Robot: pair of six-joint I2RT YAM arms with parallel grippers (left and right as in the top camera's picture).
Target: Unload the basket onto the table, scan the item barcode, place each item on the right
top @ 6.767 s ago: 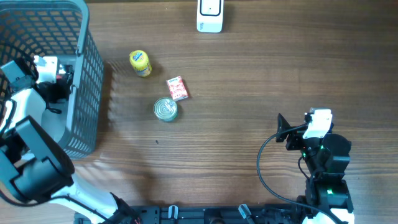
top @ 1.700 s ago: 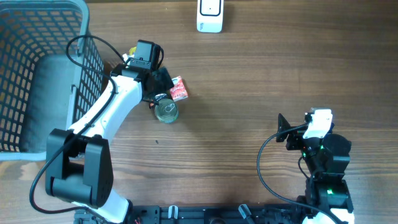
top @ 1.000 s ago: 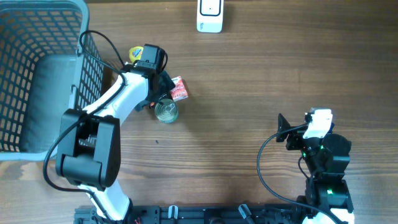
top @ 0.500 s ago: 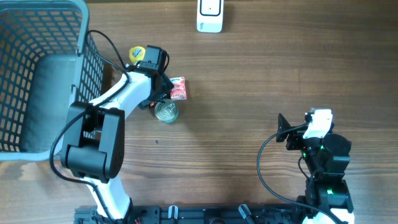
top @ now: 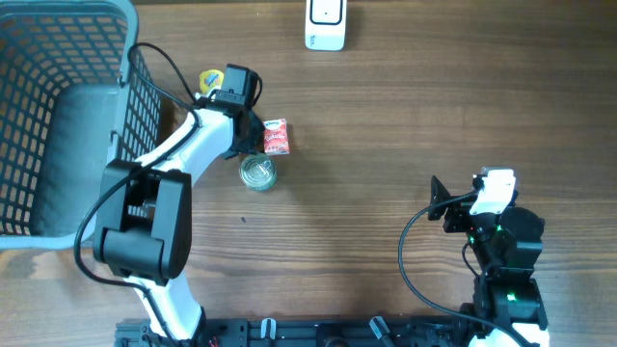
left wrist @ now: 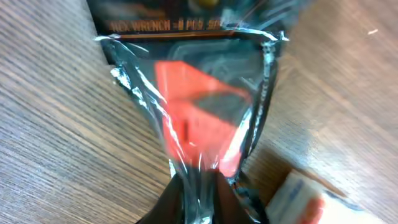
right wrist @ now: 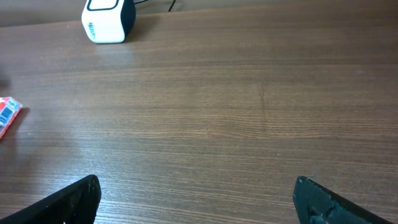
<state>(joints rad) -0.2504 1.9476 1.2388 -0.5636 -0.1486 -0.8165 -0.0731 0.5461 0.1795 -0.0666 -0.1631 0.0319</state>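
Note:
A clear plastic packet (left wrist: 199, 106) with a red part inside and a black card lies on the wood in the left wrist view. My left gripper (left wrist: 200, 200) is shut on its near edge, the film pinched between the two dark fingers. From overhead the left gripper (top: 254, 133) hides most of the packet. It sits just left of a small red and white box (top: 276, 137), whose corner (left wrist: 306, 200) shows beside the packet. The white scanner (top: 325, 23) stands at the far edge, also in the right wrist view (right wrist: 107, 21). My right gripper (right wrist: 199, 198) is open and empty at the near right (top: 439, 200).
A silver can (top: 256, 172) stands just in front of the left gripper. A yellow jar (top: 208, 83) is partly hidden behind the left wrist. A large grey wire basket (top: 135, 106) fills the far left. The red box's end (right wrist: 7, 116) shows at the right wrist view's left edge.
My left gripper has gone from open to shut, pinching the packet's edge. The red box beside it has turned a little more upright. The right arm has not moved.

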